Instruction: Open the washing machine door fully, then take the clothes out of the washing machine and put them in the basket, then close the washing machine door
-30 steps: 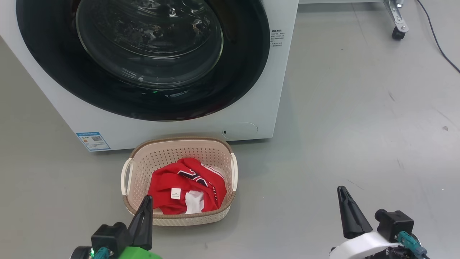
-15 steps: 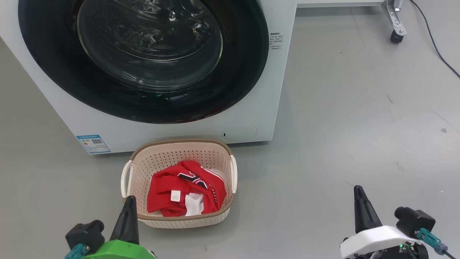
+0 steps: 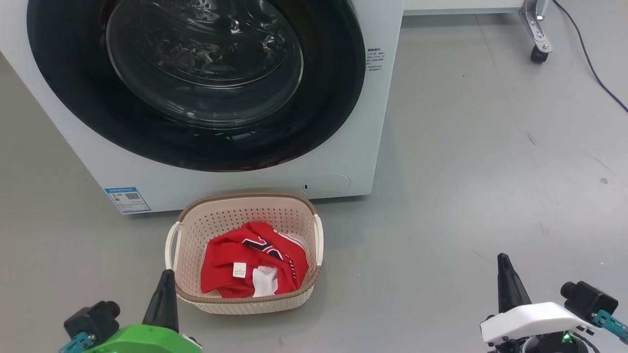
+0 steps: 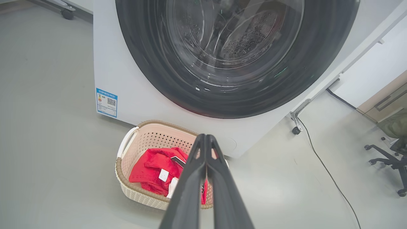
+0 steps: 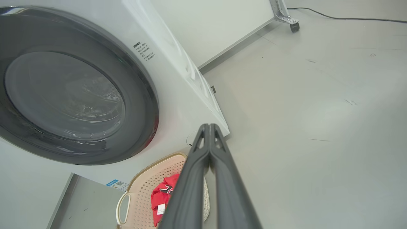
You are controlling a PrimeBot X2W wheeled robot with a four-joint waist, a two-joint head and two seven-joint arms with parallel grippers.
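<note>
Head view: the washing machine door (image 3: 206, 83) sits shut on the washing machine (image 3: 353, 147). The basket (image 3: 245, 305) stands on the floor (image 3: 466, 171) just in front, with the red clothes (image 3: 255, 257) inside. The left gripper (image 3: 165, 277) is beside the basket's near-left corner and the right gripper (image 3: 502, 260) is well to the right.

Left wrist view: the jaws are pressed together and empty, in front of the basket.

Right wrist view: the jaws are likewise closed on nothing, with the basket beyond.

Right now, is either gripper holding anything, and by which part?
Nothing. Left gripper and right gripper are both shut and empty; the clothes lie in the basket.
</note>
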